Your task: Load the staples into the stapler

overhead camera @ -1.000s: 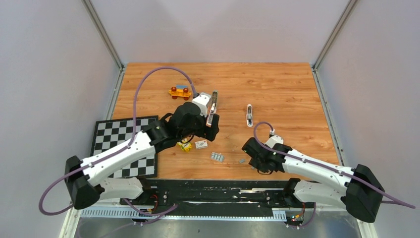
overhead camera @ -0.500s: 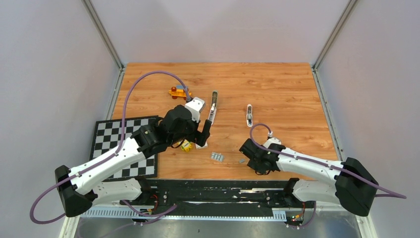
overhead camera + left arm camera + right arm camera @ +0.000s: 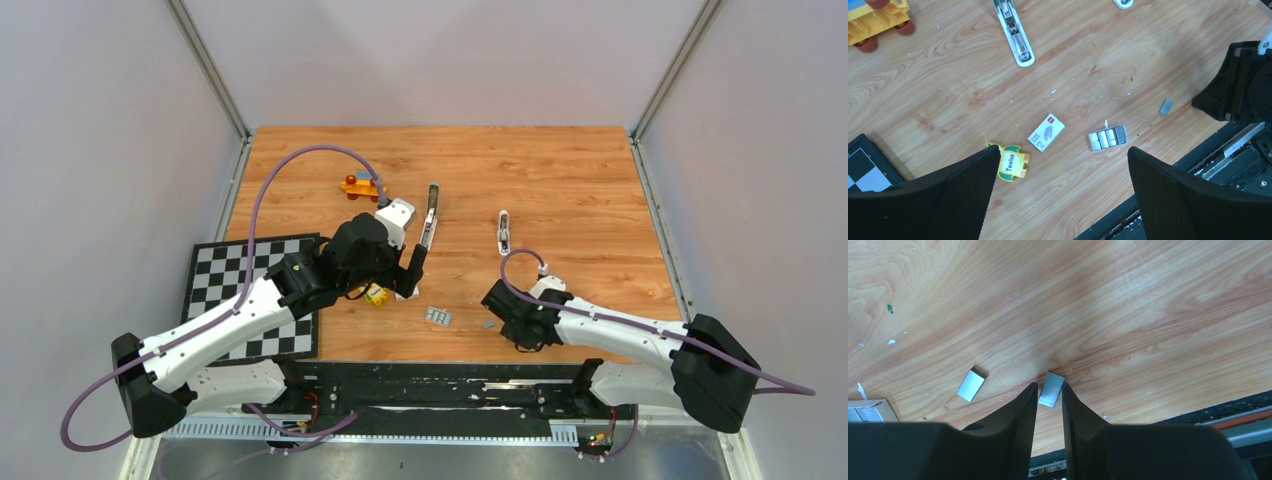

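The stapler (image 3: 430,213) lies open on the wood, its metal channel facing up in the left wrist view (image 3: 1014,36). A smaller white piece (image 3: 504,232) lies to its right. My right gripper (image 3: 1050,390) is low on the table near the front edge, its fingertips closed against the sides of a small silver staple strip (image 3: 1051,389). A second strip (image 3: 971,385) lies loose to its left and also shows from above (image 3: 488,324). A tray of several staple blocks (image 3: 1107,137) lies nearby. My left gripper (image 3: 1063,165) hangs wide open and empty above the table.
A small white box with red print (image 3: 1046,131) and a yellow "Twelve" puzzle piece (image 3: 1010,162) lie under my left gripper. An orange toy car (image 3: 362,185) stands further back. A checkerboard (image 3: 245,290) covers the left. The black front rail (image 3: 440,385) runs close to the right gripper.
My left arm has pulled back from the stapler toward the near left, then held still. My right gripper has moved slightly down, low over the strips.
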You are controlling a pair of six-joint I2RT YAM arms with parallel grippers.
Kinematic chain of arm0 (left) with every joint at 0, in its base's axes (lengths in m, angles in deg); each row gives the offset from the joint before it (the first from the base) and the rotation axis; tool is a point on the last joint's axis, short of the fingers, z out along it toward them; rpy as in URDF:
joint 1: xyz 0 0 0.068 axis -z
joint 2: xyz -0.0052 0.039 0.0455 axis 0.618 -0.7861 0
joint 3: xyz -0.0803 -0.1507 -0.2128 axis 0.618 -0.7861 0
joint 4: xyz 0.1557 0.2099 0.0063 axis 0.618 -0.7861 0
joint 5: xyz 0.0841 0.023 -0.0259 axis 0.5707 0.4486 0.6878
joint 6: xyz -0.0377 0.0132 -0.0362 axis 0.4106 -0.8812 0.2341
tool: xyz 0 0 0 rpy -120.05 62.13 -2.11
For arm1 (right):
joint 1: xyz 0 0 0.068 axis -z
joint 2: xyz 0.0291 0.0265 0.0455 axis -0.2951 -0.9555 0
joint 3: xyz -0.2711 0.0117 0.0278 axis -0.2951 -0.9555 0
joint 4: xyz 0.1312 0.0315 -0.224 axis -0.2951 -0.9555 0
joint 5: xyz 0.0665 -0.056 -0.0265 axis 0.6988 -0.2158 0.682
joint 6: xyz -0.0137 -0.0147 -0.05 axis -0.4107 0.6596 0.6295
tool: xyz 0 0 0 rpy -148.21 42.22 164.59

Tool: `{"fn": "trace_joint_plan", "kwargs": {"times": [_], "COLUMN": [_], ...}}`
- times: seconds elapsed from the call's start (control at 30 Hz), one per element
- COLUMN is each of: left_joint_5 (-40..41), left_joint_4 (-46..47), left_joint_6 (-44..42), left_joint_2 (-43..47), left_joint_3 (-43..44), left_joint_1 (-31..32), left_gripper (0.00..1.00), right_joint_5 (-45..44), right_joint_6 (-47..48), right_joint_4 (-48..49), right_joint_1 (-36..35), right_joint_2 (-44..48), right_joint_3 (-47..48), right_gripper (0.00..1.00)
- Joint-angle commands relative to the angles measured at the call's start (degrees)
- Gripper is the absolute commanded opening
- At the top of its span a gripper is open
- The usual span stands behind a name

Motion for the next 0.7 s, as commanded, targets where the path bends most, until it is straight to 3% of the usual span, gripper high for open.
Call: {"fn": "trace_joint_plan", "kwargs": {"times": [0.0,0.27,0.53,0.67], "left_joint_5": [1.39,2.02,-19.22,-23.22], "left_joint_4": [1.05,-0.04,6.04,7.06], "left_joint_6": [0.52,2.18,10.54,10.47], "left_joint_2": [1.23,0.37,-1.33,-1.91], "left_joint_3": [-0.49,0.32,-5.06,-6.23], "left_joint_1": [0.07,-1.26,-14.97,-17.48], "left_gripper": [0.99,1.00,1.00,1.00], "right_joint_5": [-2.04,-4.53,-1.43,5.48], "right_joint_6": [3.37,13.60,35.24,44.21], "right_joint_4": [-0.42,2.13,10.98,10.80], "right_joint_1": [0.63,1.36,9.96,13.15], "right_joint_2": [-1.71,-3.48,-3.19,-2.50], "right_joint_3": [-0.06,3.37,6.40,8.51], "right_gripper": [0.26,0.24,0.22,0.24]}}
